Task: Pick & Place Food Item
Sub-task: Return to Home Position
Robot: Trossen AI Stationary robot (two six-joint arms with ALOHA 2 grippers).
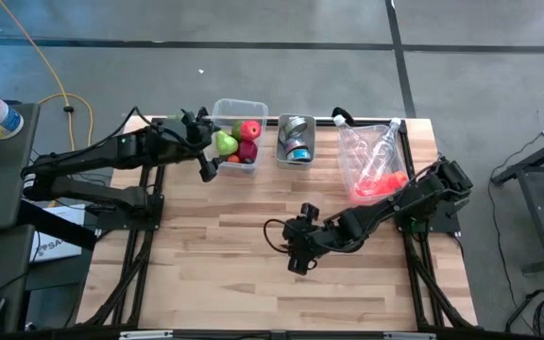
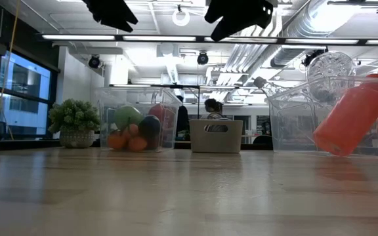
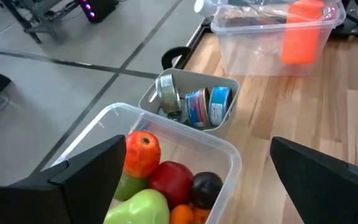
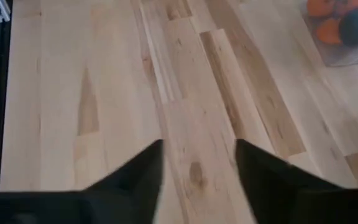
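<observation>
Homing the left gripper (image 1: 208, 162) — fingers spread, empty — I should lift straight up first: the left bin (image 1: 241, 103) sits just beneath it, red apple (image 1: 250, 129) resting inside. Right gripper (image 1: 300, 248), half open, hangs over the table (image 1: 366, 288).

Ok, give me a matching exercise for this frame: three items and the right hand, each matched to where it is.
Things:
1. red apple
2. tin cans
3. orange bottle
4. right hand

Places:
A. over the tabletop
B. in the left clear bin
C. in the right clear bin
D. in the small grey bin

Pairs: 1-B, 2-D, 3-C, 4-A.
</observation>
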